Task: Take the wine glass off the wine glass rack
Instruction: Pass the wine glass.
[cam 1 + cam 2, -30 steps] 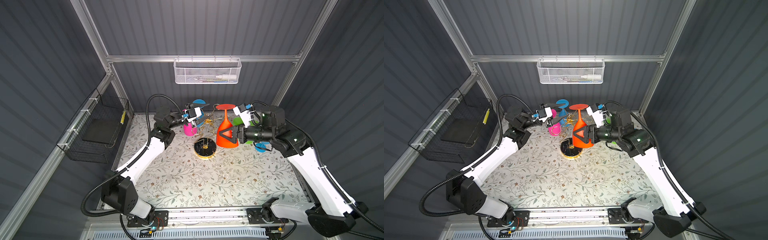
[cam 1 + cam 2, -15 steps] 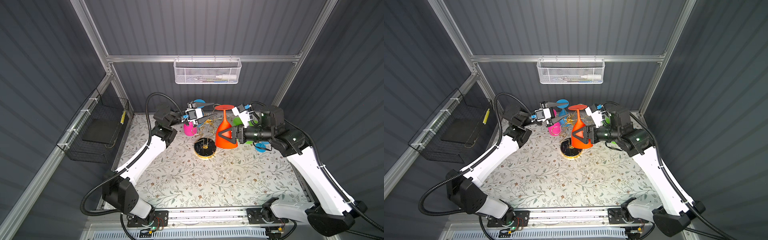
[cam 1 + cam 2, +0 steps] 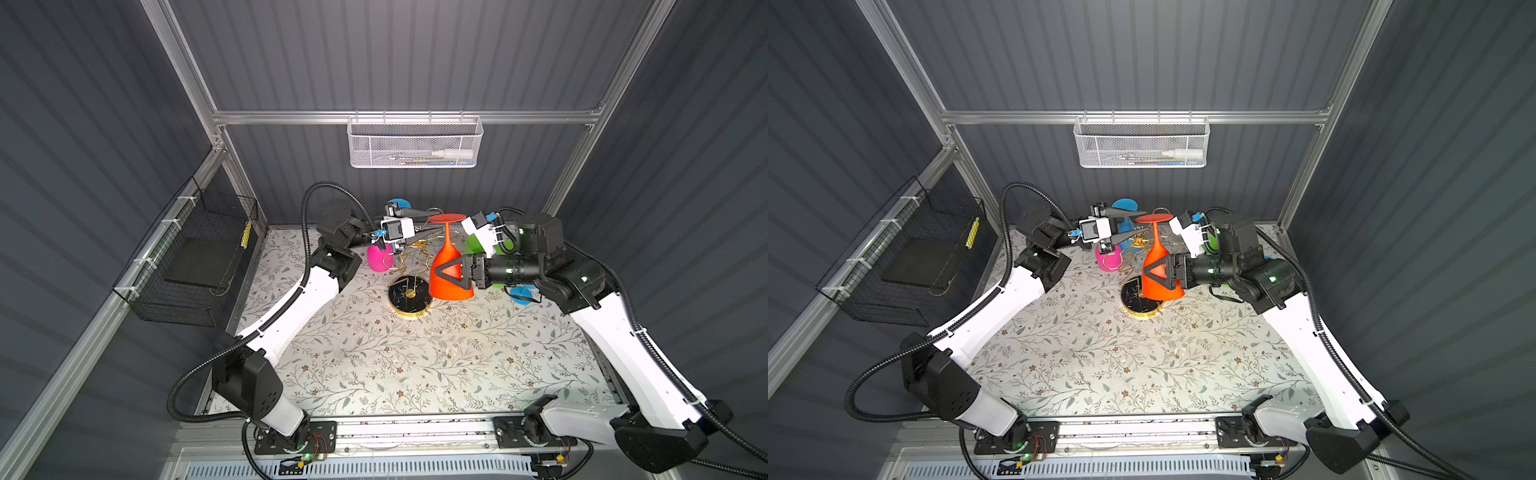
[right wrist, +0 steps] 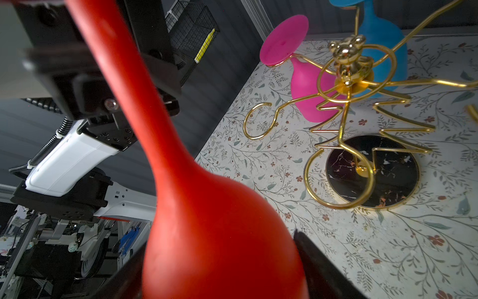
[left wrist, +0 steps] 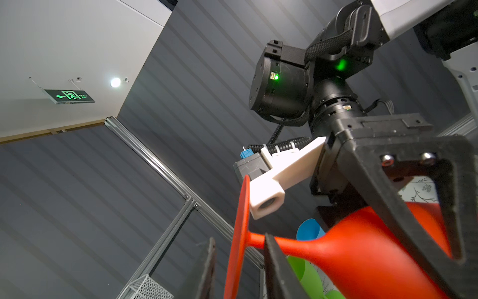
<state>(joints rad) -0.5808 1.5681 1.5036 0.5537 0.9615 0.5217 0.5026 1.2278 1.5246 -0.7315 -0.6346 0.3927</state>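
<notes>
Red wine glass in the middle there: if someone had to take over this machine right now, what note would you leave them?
Right gripper: shut on the red wine glass, gripping its bowl; the glass is upside down, off the table.
Left gripper: open, fingers on either side of the glass's foot end, not visibly gripping.
Wine glass rack: stands beside the held glass; a pink glass and a blue glass hang on it.
Done: the red glass looks clear of the rack's rings.
Left: move it away and set it down, probably on the table.
</notes>
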